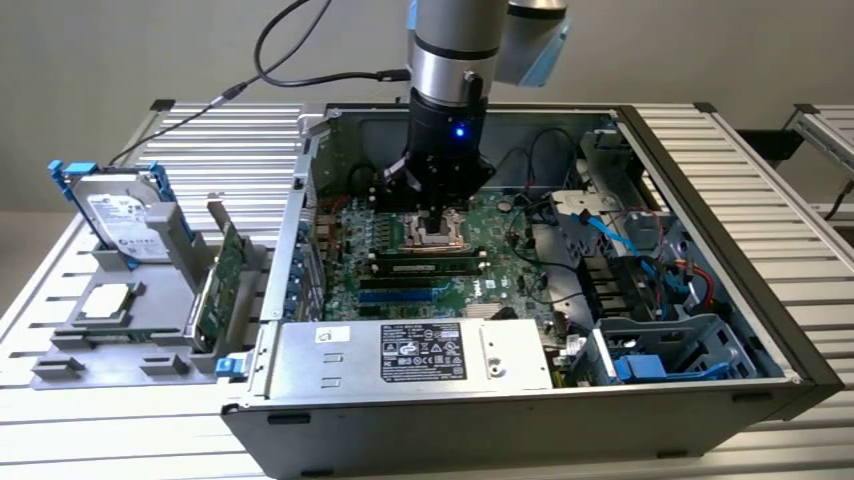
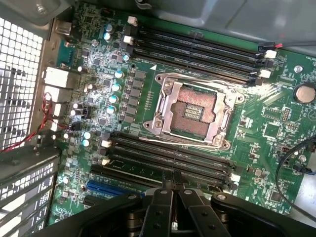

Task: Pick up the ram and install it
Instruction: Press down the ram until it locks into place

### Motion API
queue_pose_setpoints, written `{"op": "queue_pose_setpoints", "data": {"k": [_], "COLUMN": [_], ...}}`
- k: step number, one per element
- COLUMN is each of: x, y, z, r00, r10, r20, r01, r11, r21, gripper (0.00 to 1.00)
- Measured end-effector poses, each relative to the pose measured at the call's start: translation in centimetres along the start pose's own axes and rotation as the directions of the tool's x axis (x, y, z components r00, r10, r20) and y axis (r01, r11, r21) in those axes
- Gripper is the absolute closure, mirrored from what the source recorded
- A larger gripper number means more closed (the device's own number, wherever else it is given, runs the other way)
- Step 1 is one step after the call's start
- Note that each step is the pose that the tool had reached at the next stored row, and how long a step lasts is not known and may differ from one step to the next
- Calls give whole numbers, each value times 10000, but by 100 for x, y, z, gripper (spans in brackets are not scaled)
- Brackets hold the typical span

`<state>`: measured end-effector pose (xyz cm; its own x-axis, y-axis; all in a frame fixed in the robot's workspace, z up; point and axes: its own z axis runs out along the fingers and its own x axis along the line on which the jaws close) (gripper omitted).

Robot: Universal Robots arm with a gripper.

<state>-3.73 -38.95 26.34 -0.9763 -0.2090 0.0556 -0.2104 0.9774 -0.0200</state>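
Observation:
The ram is a narrow green stick with dark chips. It stands upright in a motherboard slot just in front of the open CPU socket, inside the open computer case. My gripper hangs over the socket area, a little behind and above the ram. In the wrist view the gripper is shut, its two black fingertips meeting with nothing between them. They sit over the rows of black slots beside the socket.
A power supply fills the case's near side, with a drive cage and blue cables at the exterior view's right. Left of the case, a grey holder carries a hard drive, a large green expansion card and a processor chip.

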Motion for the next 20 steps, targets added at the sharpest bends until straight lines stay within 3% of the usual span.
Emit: {"op": "queue_pose_setpoints", "data": {"k": [6,15,20], "x": [0,-1,6], "y": [0,-5,-51], "z": [-7,-21,-23], "r00": [9986,9972,9967], "r10": [537,752,810], "r20": [5,-20,-21], "r01": [-537,-751,-809], "r11": [9986,9971,9966], "r21": [20,156,156], "gripper": [89,89,89]}}
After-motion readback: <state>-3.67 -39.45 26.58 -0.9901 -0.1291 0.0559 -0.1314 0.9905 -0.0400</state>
